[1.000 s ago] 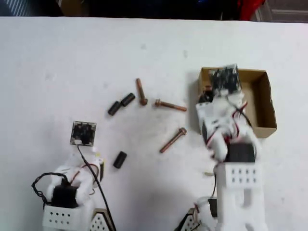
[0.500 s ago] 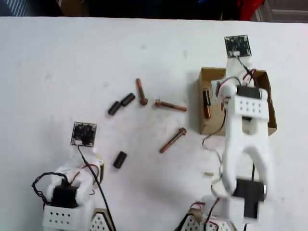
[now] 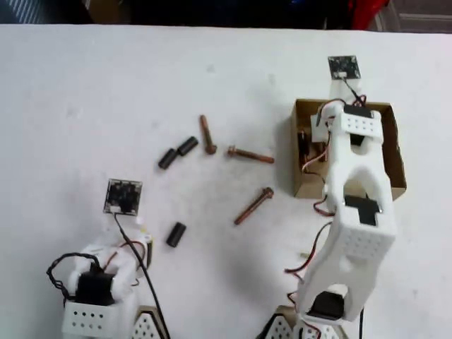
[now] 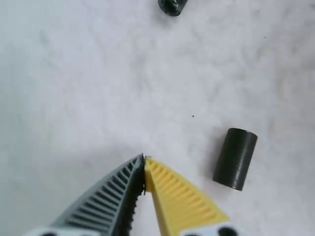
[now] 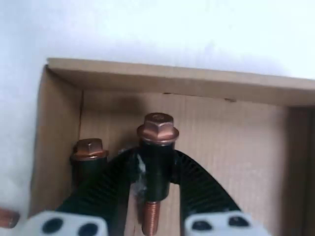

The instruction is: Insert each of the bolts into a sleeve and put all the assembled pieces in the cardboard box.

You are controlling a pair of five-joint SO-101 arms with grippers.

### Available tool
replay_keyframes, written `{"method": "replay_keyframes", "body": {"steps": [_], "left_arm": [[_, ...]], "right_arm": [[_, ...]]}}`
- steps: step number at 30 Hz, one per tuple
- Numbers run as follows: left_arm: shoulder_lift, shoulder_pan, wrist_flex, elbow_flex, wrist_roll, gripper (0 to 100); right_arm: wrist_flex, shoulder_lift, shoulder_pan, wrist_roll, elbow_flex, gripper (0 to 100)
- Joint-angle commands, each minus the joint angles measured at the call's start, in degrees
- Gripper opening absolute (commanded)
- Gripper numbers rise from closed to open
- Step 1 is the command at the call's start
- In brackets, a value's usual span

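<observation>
My right gripper (image 5: 156,164) is shut on a copper bolt (image 5: 157,129) that sits in a black sleeve (image 5: 156,172), held nearly flat inside the cardboard box (image 5: 172,81). A second sleeved bolt (image 5: 88,150) lies along the box's left wall beside it. In the high view the right arm (image 3: 349,176) stretches over the box (image 3: 397,152). Three bare bolts (image 3: 206,134) (image 3: 250,155) (image 3: 253,205) lie mid-table. Two sleeves (image 3: 187,146) (image 3: 167,158) lie left of them and a third sleeve (image 3: 176,234) lies nearer the left arm. My left gripper (image 4: 143,161) is shut and empty, close to that sleeve (image 4: 235,158).
The left arm (image 3: 95,282) sits folded at the table's front left corner with its camera board (image 3: 122,195) raised. White tabletop (image 3: 106,85) stretches free behind and left of the loose parts. Another sleeve's end (image 4: 172,6) shows farther off in the left wrist view.
The right arm has unfolded and stretched forward over the box, carrying the sleeved bolt down into it. The left arm and the loose parts have not moved.
</observation>
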Motion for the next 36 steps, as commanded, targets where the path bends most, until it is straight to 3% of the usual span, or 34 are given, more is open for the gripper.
{"method": "replay_keyframes", "body": {"steps": [1,7,15,21,27,36], "left_arm": [[-0.40,-0.57,0.35,0.00,-0.62,2],[-0.40,-0.57,0.35,0.00,-0.62,2],[-0.40,-0.57,0.35,0.00,-0.62,2],[-0.40,-0.57,0.35,0.00,-0.62,2],[-0.40,-0.57,0.35,0.00,-0.62,2],[-0.40,-0.57,0.26,0.00,-0.62,2]], "right_arm": [[0.04,0.75,-1.19,0.70,-4.48,1.9],[0.04,1.54,-3.74,0.70,-4.48,2.3],[0.13,1.54,-4.62,0.70,-4.48,19.8],[0.57,-1.19,-4.70,0.44,-4.31,19.1],[10.33,-12.53,-6.64,0.18,-4.22,19.1],[26.42,-30.55,-16.40,0.18,-4.22,19.1]]}}
